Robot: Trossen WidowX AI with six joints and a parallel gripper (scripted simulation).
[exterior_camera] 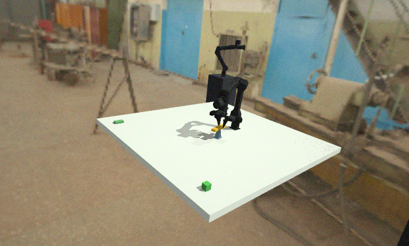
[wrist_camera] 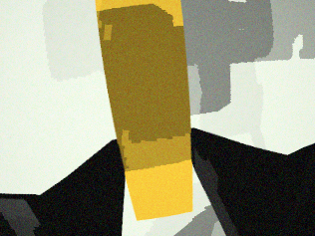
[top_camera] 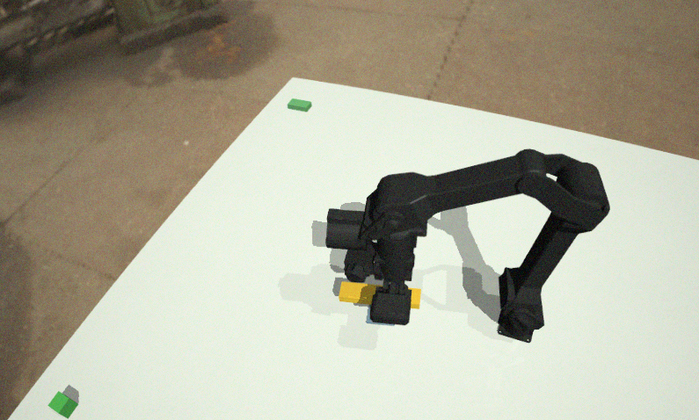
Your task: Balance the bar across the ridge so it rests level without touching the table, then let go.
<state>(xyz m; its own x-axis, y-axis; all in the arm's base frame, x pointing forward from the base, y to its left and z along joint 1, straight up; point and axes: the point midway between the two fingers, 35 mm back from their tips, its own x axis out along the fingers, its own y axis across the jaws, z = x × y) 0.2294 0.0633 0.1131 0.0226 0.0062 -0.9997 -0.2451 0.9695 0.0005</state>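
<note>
The gripper (top_camera: 389,292) is clenched on the yellow bar (top_camera: 354,292) directly above the blue ridge (exterior_camera: 218,135), with the bar's long axis crossing the ridge and, by appearance, extending farther to one side of it.

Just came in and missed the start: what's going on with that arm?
A single black arm is working near the middle of a white table. Its gripper is shut on a yellow bar, held over a small blue ridge and not yet let go. In the exterior view the bar looks slightly tilted, and whether it touches the ridge can't be told. Two green blocks, one flat and one cube, sit far off near the table's corners.
</note>
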